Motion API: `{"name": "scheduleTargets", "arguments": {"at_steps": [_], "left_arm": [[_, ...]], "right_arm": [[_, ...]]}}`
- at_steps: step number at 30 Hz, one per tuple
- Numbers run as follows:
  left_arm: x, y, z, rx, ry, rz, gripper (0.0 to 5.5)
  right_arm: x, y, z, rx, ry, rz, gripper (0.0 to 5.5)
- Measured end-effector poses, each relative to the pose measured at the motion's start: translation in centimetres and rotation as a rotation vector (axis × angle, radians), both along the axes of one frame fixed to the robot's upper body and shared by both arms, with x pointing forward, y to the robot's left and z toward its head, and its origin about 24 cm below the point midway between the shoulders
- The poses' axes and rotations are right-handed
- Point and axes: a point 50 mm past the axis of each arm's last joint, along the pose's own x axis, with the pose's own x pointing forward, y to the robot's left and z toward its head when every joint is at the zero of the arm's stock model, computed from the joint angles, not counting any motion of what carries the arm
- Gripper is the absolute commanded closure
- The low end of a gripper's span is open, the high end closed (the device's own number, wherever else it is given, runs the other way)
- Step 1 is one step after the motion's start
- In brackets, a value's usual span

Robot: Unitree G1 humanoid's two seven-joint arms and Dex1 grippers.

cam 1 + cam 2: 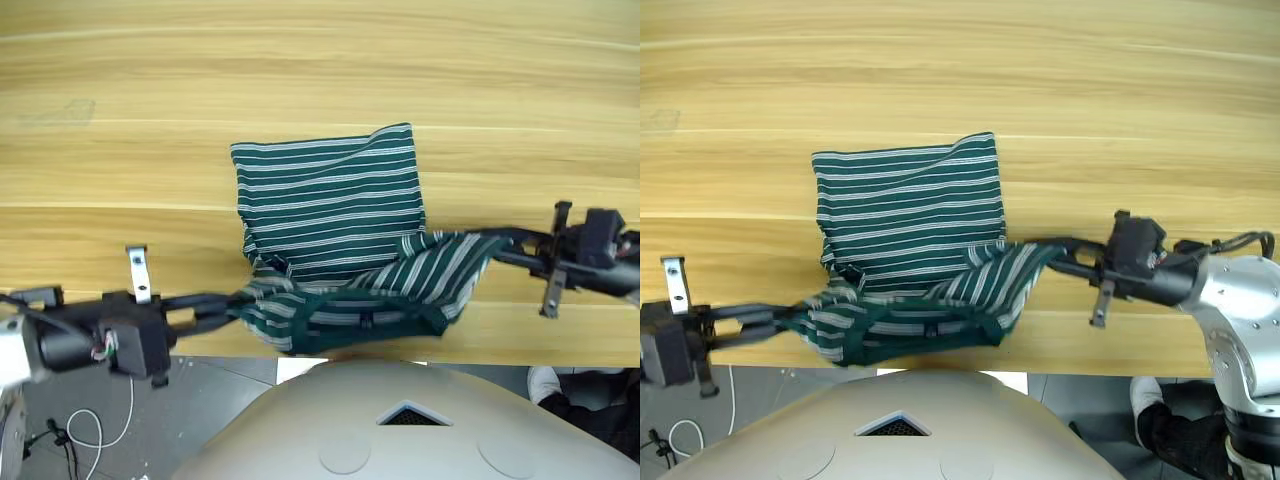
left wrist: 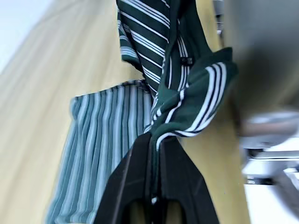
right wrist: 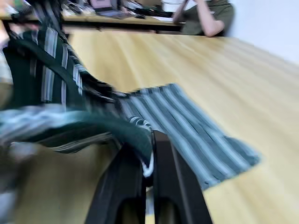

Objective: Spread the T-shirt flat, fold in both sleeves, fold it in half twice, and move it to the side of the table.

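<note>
The green T-shirt (image 1: 330,200) with white stripes lies partly folded on the wooden table (image 1: 320,70). Its far part rests flat, while its near edge (image 1: 910,320) is lifted off the table and stretched between both grippers. My left gripper (image 1: 238,302) is shut on the near left corner of the cloth, close to the table's front edge. My right gripper (image 1: 1045,250) is shut on the near right corner. In the left wrist view the black fingers (image 2: 140,177) pinch a bunched hem (image 2: 187,107). In the right wrist view the fingers (image 3: 161,158) clamp a dark fold (image 3: 117,126).
The table's front edge (image 1: 520,355) runs just under the lifted cloth. Bare wood stretches on the far side and to both sides of the shirt. Floor and cables (image 1: 70,430) lie below the left arm.
</note>
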Motion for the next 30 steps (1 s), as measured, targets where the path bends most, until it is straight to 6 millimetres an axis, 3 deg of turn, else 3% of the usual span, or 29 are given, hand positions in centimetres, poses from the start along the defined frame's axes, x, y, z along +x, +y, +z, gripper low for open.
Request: {"name": "scheduleTargets", "arguments": {"at_steps": [4,9,16,21,25,30], "left_arm": [[3.9,-0.4,-1.4,-0.015,-0.054,0.033,5.49],[8.7,-0.7,-3.7,0.022,-0.072,0.049,5.49],[12.8,-1.0,-5.8,0.008,-0.074,0.08,5.49],[15.9,0.2,-6.9,-0.046,-0.037,0.176,5.49],[16.7,1.6,-8.1,-0.043,0.006,0.24,5.49],[16.6,3.2,-9.8,-0.051,0.066,0.31,5.49]], "right_arm": [[2.5,1.7,-1.1,0.004,-0.032,0.006,5.49],[6.4,2.3,-1.8,-0.031,-0.055,-0.034,5.49],[11.0,4.7,-2.3,-0.016,-0.057,0.002,5.49],[13.4,5.1,-4.7,-0.063,0.008,-0.022,5.49],[14.4,5.6,-5.9,-0.098,0.02,-0.032,5.49],[14.3,5.9,-7.5,-0.112,0.029,-0.047,5.49]]}}
